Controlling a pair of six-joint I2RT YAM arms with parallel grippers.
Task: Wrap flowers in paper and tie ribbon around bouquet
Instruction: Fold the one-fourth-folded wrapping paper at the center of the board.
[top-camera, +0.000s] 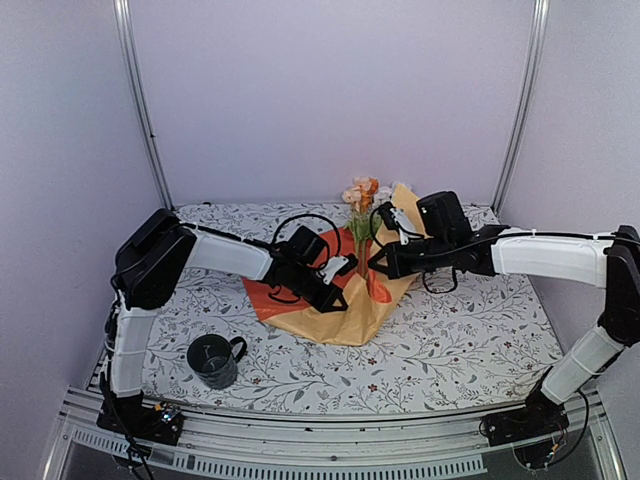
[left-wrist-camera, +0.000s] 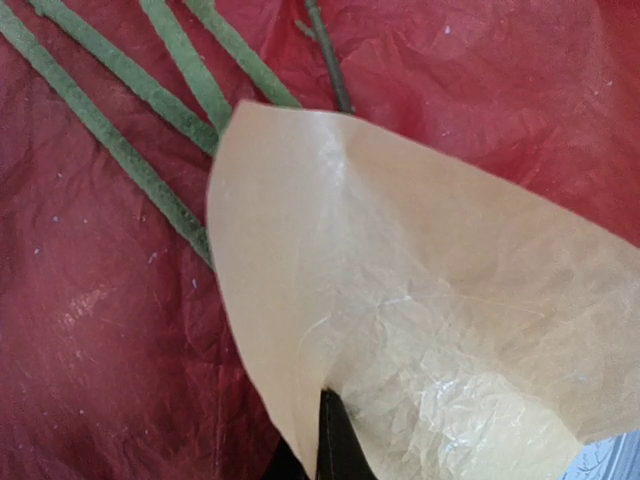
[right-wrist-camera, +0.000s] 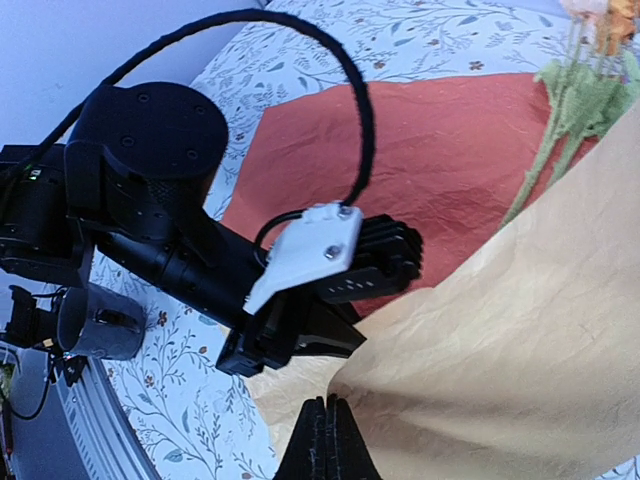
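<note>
From above, the paper (top-camera: 350, 318) lies spread at the middle of the bench (top-camera: 470, 340). Its orange-red side faces up on the left, and mustard-yellow shows along its near and right parts. The flowers (top-camera: 361, 193) rest on it with their heads at the far end and their stems running toward the near side. The left fingers (top-camera: 337, 297) reach in from the left and sit down on the paper near its middle. The right fingers (top-camera: 375, 264) reach in from the right, just beside the stems, and a mustard flap rises behind them. A dark mug (top-camera: 213, 360) stands near-left on the bench, well apart from the paper.

The left wrist view shows the left fingers (left-wrist-camera: 335, 445) pressed together at the bottom edge, pinching a mustard flap of the paper (left-wrist-camera: 420, 320). The flap curls up over the red side. The green stems (left-wrist-camera: 120, 100) lie on the red sheet at the far left, several slipping under the flap's edge.

In the right wrist view, the right fingers (right-wrist-camera: 325, 440) are pressed tight together. The mustard paper (right-wrist-camera: 500, 370) billows just to their right, its edge touching them. I cannot tell whether any fold is caught between them. The left arm (right-wrist-camera: 150, 150) lies across the red sheet, and its tip is tucked under the mustard edge. The flowers (right-wrist-camera: 570, 100) sit at the far right.
</note>
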